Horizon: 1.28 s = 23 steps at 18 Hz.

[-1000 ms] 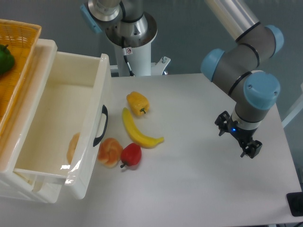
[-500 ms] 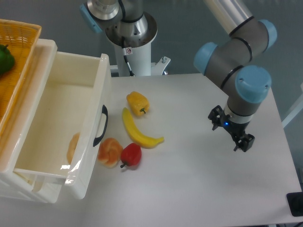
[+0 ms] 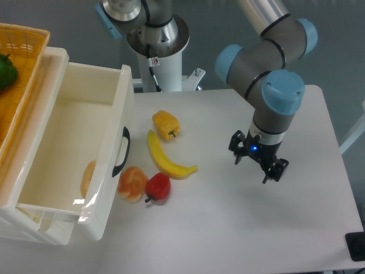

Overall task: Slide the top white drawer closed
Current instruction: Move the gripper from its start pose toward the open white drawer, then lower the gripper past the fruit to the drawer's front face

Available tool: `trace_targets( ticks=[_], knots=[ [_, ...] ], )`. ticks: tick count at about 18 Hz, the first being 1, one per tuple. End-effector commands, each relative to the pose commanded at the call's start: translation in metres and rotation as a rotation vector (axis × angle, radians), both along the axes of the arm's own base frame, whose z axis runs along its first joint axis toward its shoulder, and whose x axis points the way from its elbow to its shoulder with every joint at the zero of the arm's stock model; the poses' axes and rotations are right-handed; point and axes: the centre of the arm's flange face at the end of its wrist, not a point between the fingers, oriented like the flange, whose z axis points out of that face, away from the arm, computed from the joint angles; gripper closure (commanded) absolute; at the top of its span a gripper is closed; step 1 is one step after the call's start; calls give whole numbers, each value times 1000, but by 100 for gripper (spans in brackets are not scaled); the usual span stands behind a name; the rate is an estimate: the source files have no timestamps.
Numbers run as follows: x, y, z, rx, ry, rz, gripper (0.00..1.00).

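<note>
Right now my gripper (image 3: pixel 258 165) hangs over the right half of the white surface (image 3: pixel 228 228), its jaws spread apart and holding nothing. To my left, well apart from me, a banana (image 3: pixel 167 158) lies on the surface with a yellow pepper (image 3: pixel 165 124) just beyond it. A red pepper (image 3: pixel 158 186) sits by the banana's near end, touching a round bun (image 3: pixel 132 183). Further left, the top white drawer (image 3: pixel 80 154) stands pulled far out of its cabinet (image 3: pixel 34 225), its black handle (image 3: pixel 121 151) facing the food, and the bun rests close against its front panel. Something pale orange lies inside the drawer. An orange basket (image 3: pixel 20 80) with a green item (image 3: pixel 5 71) sits on top.
</note>
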Motion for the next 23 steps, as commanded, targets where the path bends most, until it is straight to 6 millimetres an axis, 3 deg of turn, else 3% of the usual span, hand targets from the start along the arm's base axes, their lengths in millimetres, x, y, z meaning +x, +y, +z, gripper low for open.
trace_targets(
  ticks=[2,3,7,10,16,23],
  knots=[
    [12,12,2,13,-11,-2,74],
    [14,14,1,25,-22,4,79],
    [36,24,6,133,-120,36,87],
    [54,28,6,149,-167,81,100],
    [75,37,0,186,-281,176,100],
    [86,46,4,266,-423,241,100]
  ],
)
